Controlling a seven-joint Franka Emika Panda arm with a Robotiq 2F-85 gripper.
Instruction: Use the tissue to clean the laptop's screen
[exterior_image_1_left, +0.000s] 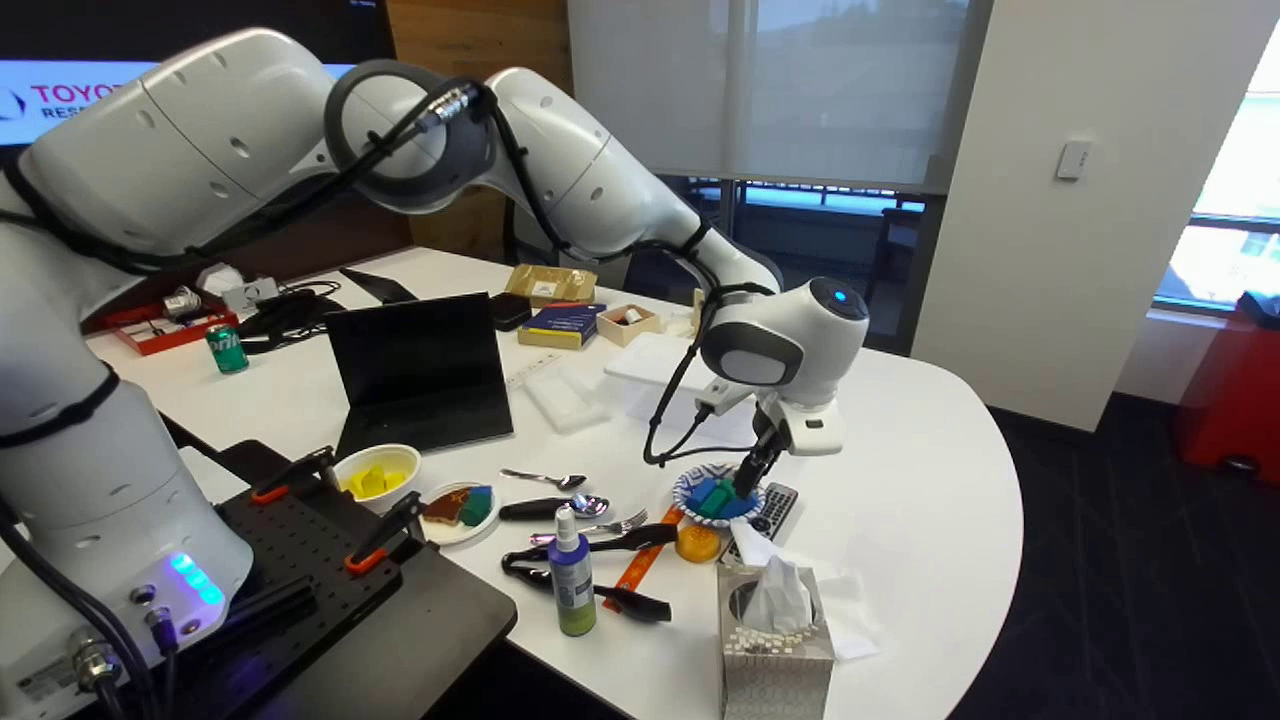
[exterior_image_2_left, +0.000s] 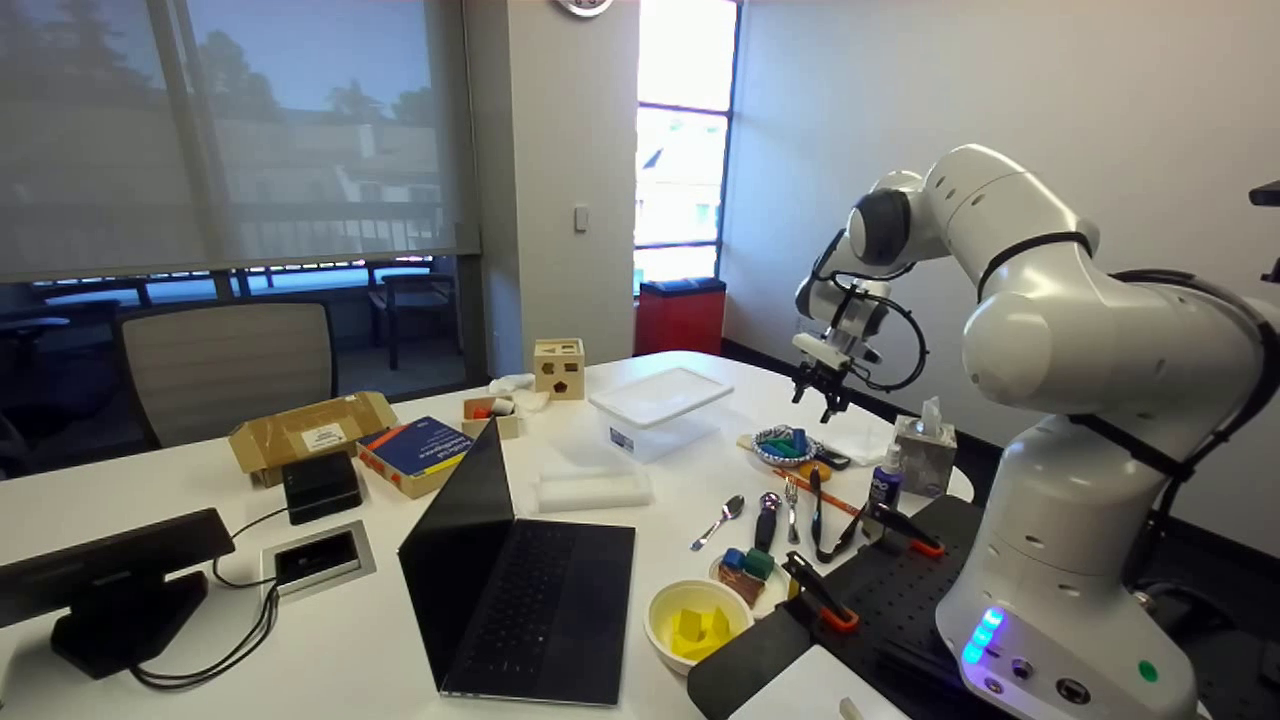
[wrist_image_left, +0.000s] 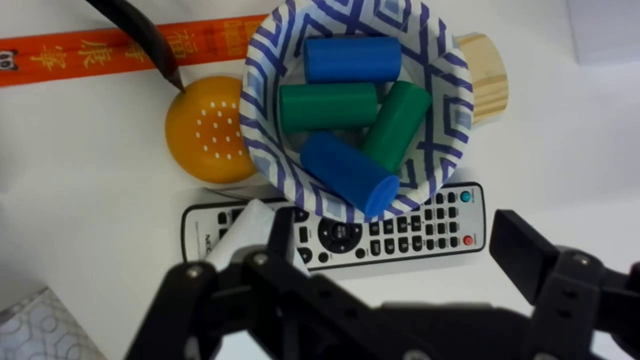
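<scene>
- The white worktop (exterior_image_1_left: 930, 470) ran wide to a rounded end, crowded with odds and ends.
- The pale arm (exterior_image_1_left: 600, 190) reached out over it, its middle raised high and its far end bent down.
- The laptop (exterior_image_2_left: 555, 610) sat unfolded on the worktop, its screen (exterior_image_1_left: 420, 345) black.
- The tissue box (exterior_image_1_left: 775, 665) stood upright near the worktop's edge, well apart from the laptop, a sheet (exterior_image_1_left: 780, 603) poking up through the hole on top.
- A loose tissue (exterior_image_1_left: 852, 625) lay right beside that box, partly hidden by it; I couldn't tell whether it was a single piece.
- The hand (wrist_image_left: 400, 245) hung above the worktop, its black fingers (wrist_image_left: 522, 255) spread wide apart, well away from the laptop.
- A blue-and-white bowl (wrist_image_left: 452, 117) sat near the tissue box, its rim covering part of the remote (wrist_image_left: 350, 235) in the wrist view.
- A purple spray bottle (exterior_image_1_left: 570, 575) stood upright, the black tongs (exterior_image_1_left: 640, 540) lying near it with their tips parted.
- The remote lay flat, one end partly covered by a white corner (wrist_image_left: 242, 235), tissue by the look of it.
- Four cylinders (wrist_image_left: 327, 107), two blue and two green, lay together in the bowl.
</scene>
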